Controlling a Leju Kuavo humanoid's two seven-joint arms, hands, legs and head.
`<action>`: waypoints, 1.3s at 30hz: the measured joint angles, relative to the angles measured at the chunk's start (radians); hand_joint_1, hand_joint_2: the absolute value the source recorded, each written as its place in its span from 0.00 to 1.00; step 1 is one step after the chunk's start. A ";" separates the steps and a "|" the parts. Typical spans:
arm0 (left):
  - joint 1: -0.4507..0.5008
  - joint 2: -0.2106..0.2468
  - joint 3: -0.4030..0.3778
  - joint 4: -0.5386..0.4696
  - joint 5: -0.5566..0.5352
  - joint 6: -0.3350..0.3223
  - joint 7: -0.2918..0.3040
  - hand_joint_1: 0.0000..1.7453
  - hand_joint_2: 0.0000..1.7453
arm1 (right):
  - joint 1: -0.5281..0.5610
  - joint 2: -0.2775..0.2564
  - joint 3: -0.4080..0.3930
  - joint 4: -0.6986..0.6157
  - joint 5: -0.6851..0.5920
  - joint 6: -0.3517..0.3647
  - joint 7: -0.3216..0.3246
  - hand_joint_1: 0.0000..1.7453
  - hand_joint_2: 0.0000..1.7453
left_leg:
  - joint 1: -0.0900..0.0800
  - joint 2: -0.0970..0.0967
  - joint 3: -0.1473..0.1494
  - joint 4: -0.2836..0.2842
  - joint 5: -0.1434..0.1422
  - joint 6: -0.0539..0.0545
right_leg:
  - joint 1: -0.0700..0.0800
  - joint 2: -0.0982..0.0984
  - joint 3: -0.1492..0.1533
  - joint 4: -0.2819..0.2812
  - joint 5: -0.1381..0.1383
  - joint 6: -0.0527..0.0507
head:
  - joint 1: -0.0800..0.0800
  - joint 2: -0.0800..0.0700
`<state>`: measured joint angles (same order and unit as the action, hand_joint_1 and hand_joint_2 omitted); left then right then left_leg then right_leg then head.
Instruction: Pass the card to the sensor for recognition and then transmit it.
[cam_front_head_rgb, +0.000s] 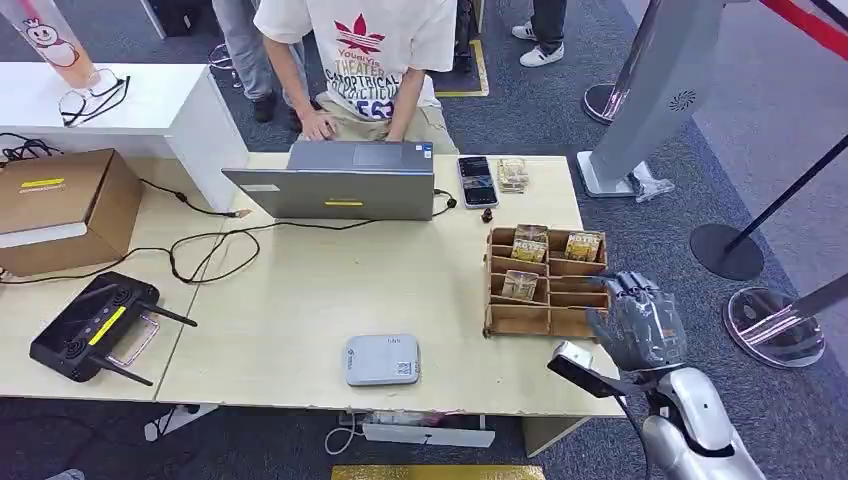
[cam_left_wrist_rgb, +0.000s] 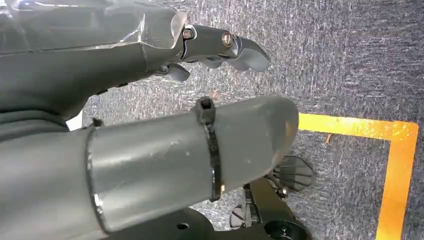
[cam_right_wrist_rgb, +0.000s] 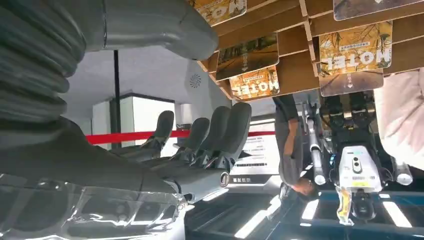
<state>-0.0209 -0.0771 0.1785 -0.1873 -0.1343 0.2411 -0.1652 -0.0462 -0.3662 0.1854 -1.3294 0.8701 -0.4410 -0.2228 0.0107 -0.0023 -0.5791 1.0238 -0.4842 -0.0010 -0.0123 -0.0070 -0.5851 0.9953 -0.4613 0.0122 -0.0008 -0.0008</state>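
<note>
A wooden card rack stands at the table's right, holding several yellow "MOTEL" cards. The flat grey-white sensor box lies near the table's front edge, left of the rack. My right hand hovers just off the rack's right end, at the table's corner, half open and holding nothing. In the right wrist view its fingers are half curled, with the cards in the rack beyond them. My left hand hangs over grey carpet with thumb and fingers apart, empty.
A person sits behind an open laptop at the table's far side, a phone beside it. A cardboard box, a black controller and cables occupy the left. Stanchion bases stand on the floor at right.
</note>
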 joint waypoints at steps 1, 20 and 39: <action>0.000 0.000 0.000 0.000 0.000 0.000 0.000 0.00 0.00 | -0.001 0.000 0.000 0.003 0.000 0.001 -0.002 0.48 1.00 | 0.000 0.000 0.000 0.000 0.000 0.000 | 0.000 0.000 0.000 0.000 0.000 0.000 | 0.000 0.000; 0.000 0.003 0.005 0.000 0.003 0.000 -0.002 0.00 0.00 | -0.017 0.000 0.000 0.054 -0.019 0.001 -0.006 0.57 1.00 | 0.000 0.000 0.000 0.000 0.000 0.000 | 0.000 0.000 0.000 0.000 0.000 0.000 | 0.000 0.000; 0.001 0.004 0.006 0.000 0.007 0.006 -0.003 0.00 0.00 | -0.021 0.009 -0.004 0.116 -0.036 0.001 -0.005 0.55 1.00 | 0.000 0.000 0.000 0.000 0.000 0.000 | 0.000 0.000 0.000 0.000 0.000 0.000 | 0.000 0.000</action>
<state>-0.0204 -0.0732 0.1850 -0.1873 -0.1270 0.2476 -0.1678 -0.0673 -0.3571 0.1816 -1.2131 0.8339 -0.4398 -0.2274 0.0107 -0.0023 -0.5791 1.0238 -0.4842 -0.0010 -0.0123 -0.0070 -0.5851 0.9953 -0.4614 0.0122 -0.0008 -0.0008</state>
